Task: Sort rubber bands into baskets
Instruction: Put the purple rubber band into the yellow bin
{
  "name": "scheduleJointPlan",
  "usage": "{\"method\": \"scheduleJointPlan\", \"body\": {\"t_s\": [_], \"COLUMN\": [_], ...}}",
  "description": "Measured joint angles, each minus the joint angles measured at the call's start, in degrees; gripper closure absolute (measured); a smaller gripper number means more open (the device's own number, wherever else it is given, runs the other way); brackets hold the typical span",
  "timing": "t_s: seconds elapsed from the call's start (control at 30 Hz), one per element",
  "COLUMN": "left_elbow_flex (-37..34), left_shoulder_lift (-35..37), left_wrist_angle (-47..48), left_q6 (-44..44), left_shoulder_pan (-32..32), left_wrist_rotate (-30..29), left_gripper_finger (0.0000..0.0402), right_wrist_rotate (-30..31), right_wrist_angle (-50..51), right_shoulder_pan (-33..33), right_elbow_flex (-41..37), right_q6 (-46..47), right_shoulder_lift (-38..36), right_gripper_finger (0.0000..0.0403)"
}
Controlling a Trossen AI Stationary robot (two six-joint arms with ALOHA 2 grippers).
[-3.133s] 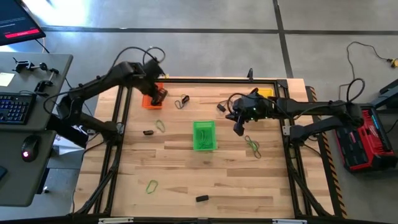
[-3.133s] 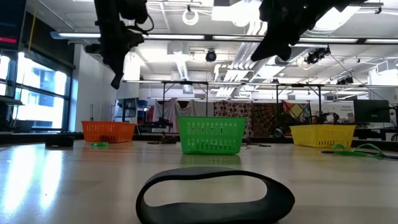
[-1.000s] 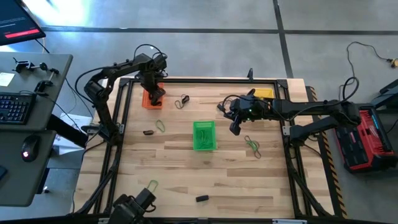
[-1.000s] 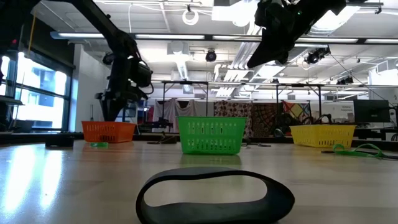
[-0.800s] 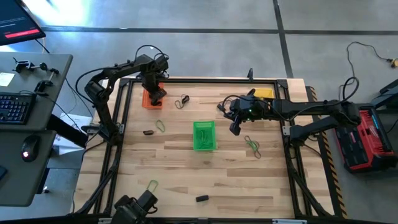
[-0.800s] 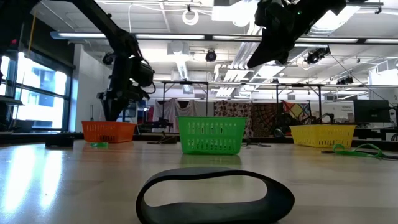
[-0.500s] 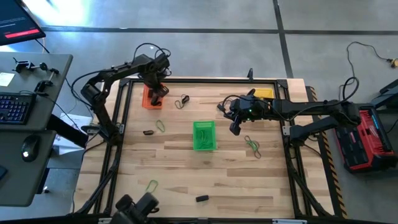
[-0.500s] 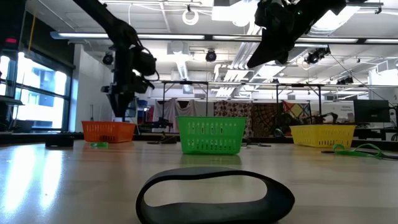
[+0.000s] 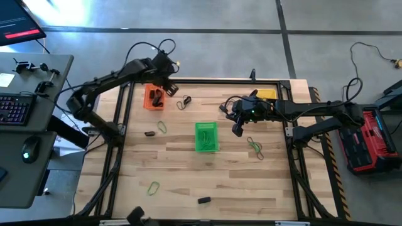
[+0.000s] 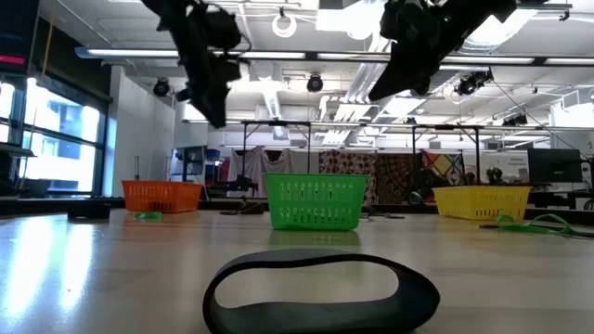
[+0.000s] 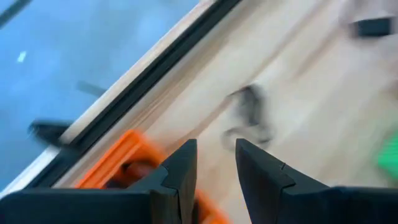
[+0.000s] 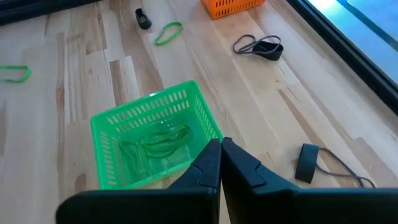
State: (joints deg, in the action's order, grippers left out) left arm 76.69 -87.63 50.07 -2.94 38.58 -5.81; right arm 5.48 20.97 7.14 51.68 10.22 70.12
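High view: left gripper (image 9: 169, 85) up over far-left corner of the wooden table (image 9: 188, 182), just beside the small orange rectangular plastic basket (image 9: 152, 97), dark bundle visible inside. Looks like between picks, carrying nothing. Nearest loose item: tangled black rubber-band loop (image 9: 183, 102) on the wood just beside that basket, apart from the fingers. Next move, by guess: drop onto that loop, pinch, carry to a bin. Right gripper (image 9: 237, 130) hovers between the green plastic basket (image 9: 206, 137) at table centre and the yellow plastic basket (image 9: 267, 94) at far edge; green band pair (image 9: 255, 146) lies near it toward the right edge.

Low view: both arms high above the wood; wide black band (image 10: 320, 288) flat at near edge, well apart from either gripper.

Left wrist view: left fingers (image 11: 179, 171) parted a little, nothing between; orange basket just under them, blurred dark loop (image 11: 249, 115) beyond, not touching.

Right wrist view: right fingers (image 12: 208, 163) pressed together, empty; green basket directly beyond tips, green bands (image 12: 155, 144) already in it; small black bundle with loop (image 12: 308, 163) on wood beside.
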Motion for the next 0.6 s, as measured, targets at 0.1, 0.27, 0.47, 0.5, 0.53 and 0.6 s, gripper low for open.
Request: {"method": "scheduleJointPlan", "body": {"t_s": [0.1, 0.27, 0.47, 0.5, 0.53, 0.6], "left_elbow_flex": [0.0, 0.0, -0.4, -1.0, -1.8, -3.3], "left_shoulder_lift": [1.6, 2.5, 2.5, 2.5, 2.5, 2.5], "left_wrist_angle": [-1.9, -5.3, -13.1, -16.7, -20.0, -25.8], "left_q6": [-0.4, -5.3, -5.5, -5.5, -5.5, -5.9], "left_shoulder_pan": [-3.8, -10.4, -19.2, -20.6, -21.8, -23.7], "left_wrist_rotate": [0.8, 0.4, 0.4, 0.4, 0.5, 0.8], "left_gripper_finger": [0.0298, 0.0298, 0.0318, 0.0324, 0.0330, 0.0342], "right_wrist_rotate": [0.3, 0.1, 0.1, 0.1, 0.0, -0.5], "right_wrist_angle": [-0.8, -1.0, -2.4, -2.3, -2.1, -1.4], "right_shoulder_pan": [0.0, 0.0, 0.0, 0.0, 0.0, 0.0], "right_elbow_flex": [0.0, 0.0, 0.0, 0.0, 0.0, 0.0], "right_q6": [-1.4, -2.1, -0.8, -1.1, -1.0, 0.3], "right_shoulder_lift": [0.0, 0.0, 0.0, 0.0, 0.0, 0.0], "right_gripper_finger": [0.0403, 0.0403, 0.0403, 0.0403, 0.0403, 0.0403]}}
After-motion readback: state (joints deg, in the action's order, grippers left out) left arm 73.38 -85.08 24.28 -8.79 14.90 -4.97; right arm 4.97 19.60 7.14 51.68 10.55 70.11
